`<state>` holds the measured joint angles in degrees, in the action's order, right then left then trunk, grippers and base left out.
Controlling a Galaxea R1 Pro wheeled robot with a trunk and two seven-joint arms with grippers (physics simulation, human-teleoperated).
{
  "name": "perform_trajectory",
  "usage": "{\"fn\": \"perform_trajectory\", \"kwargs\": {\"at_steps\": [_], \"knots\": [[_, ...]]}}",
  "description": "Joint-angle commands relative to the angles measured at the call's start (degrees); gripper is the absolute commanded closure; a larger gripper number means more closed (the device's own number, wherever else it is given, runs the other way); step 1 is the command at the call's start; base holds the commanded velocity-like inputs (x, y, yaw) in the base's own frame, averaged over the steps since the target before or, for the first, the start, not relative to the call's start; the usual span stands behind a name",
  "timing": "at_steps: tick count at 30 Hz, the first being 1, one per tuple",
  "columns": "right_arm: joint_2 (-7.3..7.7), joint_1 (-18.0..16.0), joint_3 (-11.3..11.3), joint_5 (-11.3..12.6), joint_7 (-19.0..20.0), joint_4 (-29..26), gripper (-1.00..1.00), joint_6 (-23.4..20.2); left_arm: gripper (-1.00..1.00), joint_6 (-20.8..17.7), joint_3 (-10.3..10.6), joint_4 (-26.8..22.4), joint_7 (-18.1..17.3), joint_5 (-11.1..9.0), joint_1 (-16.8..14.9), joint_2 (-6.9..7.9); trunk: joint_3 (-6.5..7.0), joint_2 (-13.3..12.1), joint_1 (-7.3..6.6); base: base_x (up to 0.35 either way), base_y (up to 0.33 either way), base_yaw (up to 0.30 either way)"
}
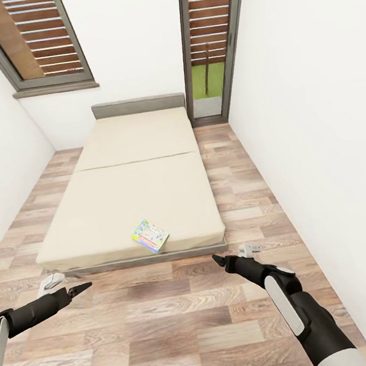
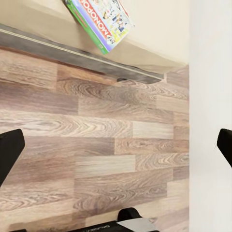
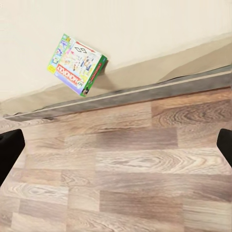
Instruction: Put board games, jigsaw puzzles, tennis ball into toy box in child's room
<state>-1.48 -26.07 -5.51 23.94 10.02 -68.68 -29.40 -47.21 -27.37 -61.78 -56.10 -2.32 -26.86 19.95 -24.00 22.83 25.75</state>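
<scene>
Your left gripper point(image 1: 84, 287) & right gripper point(image 1: 217, 257): both spread apart, empty | board game point(image 1: 150, 236) on bed point(image 1: 122, 202), ahead between grippers | you've yet to grab it; toy box unseen.

Left claw point(image 1: 76, 289), right claw point(image 1: 219, 259): open, empty, extended forward.

You face a bed point(image 1: 131, 184) with a plain cream-beige mattress and a dark grey frame. The board game point(image 1: 151, 236) on it is pale with cartoon art, a green edge and a purple band with red (lettered MONOPOLY in white). The floor point(image 1: 184, 321) is brown-and-grey wood plank, the walls point(image 1: 311, 102) white. Your arms' fingers point(image 1: 81, 288) are black, and the window slats point(image 1: 42, 34) are reddish-brown.
</scene>
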Motion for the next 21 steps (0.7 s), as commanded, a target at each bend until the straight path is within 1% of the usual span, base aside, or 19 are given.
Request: {"fn": "perform_trajectory", "kwargs": {"at_steps": [1, 16, 21], "knots": [[-0.04, 0.0, 0.1, 0.1, 0.1, -0.1, -1.0, -0.3, -1.0, -0.5, 0.0, 0.0, -0.1, -0.2, 0.0, 0.0, 0.01, 0.1, 0.03, 0.0, 0.0, 0.0], [-0.1, 0.0, 0.1, 0.1, 0.1, -0.1, -1.0, -0.3, -1.0, -0.5, 0.0, 0.0, -0.1, -0.2, 0.0, 0.0, 1.44, 0.1, 0.03, 0.0, 0.0, 0.0], [-0.1, 0.0, 0.1, 0.1, 0.1, -0.1, -1.0, -0.3, -1.0, -0.5, 0.0, 0.0, -0.1, -0.1, 0.0, -0.41, 1.92, 0.1, 0.03, 0.0, 0.0, 0.0]]}}
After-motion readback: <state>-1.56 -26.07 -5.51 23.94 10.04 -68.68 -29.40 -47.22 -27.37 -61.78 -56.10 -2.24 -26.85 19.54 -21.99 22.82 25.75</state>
